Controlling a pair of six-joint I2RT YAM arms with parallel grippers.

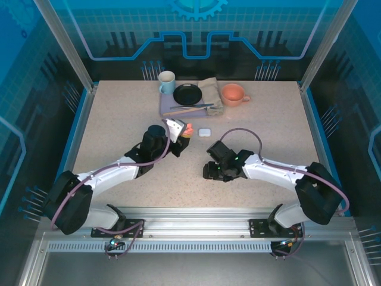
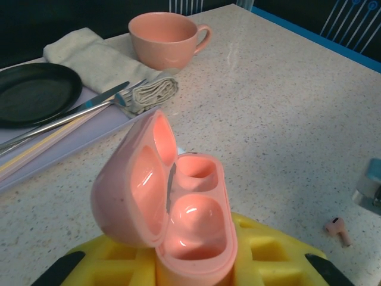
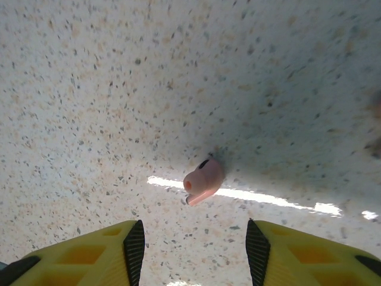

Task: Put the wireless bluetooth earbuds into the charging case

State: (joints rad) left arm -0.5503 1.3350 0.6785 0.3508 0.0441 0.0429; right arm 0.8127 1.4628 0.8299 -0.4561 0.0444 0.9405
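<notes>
- Speckled beige stone-look table point(image 1: 119, 137): everything but the pink charging case rests on it.
- Two black-and-white arms: the left arm point(image 1: 113, 170) and the right arm point(image 1: 274, 170) both reach in toward the table's middle.
- Pale lavender rectangular mat point(image 1: 169, 110) at the far edge.
- Folded beige cloth napkin point(image 1: 211, 89), lying over the mat's right end.
- Black round plate point(image 1: 187, 94) on the mat, just left of the napkin.
- Salmon ceramic cup point(image 1: 234, 94) on bare table just right of the napkin. A white-and-blue mug point(image 1: 166, 82) stands at the mat's far left corner.
- Metal knife and fork point(image 2: 77, 110) lie side by side along the mat in front of the plate.
- Left gripper point(image 2: 193, 262): its yellow fingers are pressed onto the base of the glossy salmon-pink charging case point(image 2: 178, 202). The case is held upright above the table with its lid hinged open and both wells empty.
- Right gripper point(image 3: 195, 247): yellow fingers with black pads are spread apart over the table, touching nothing.
- Small white rounded case point(image 1: 204, 131), lid down, sits on the table just right of the pink case.
- Tiny salmon-pink stemmed earbud point(image 3: 203, 179): it lies on its side on the table in line with the gap between the right fingers, just beyond their tips and clear of both pads.
</notes>
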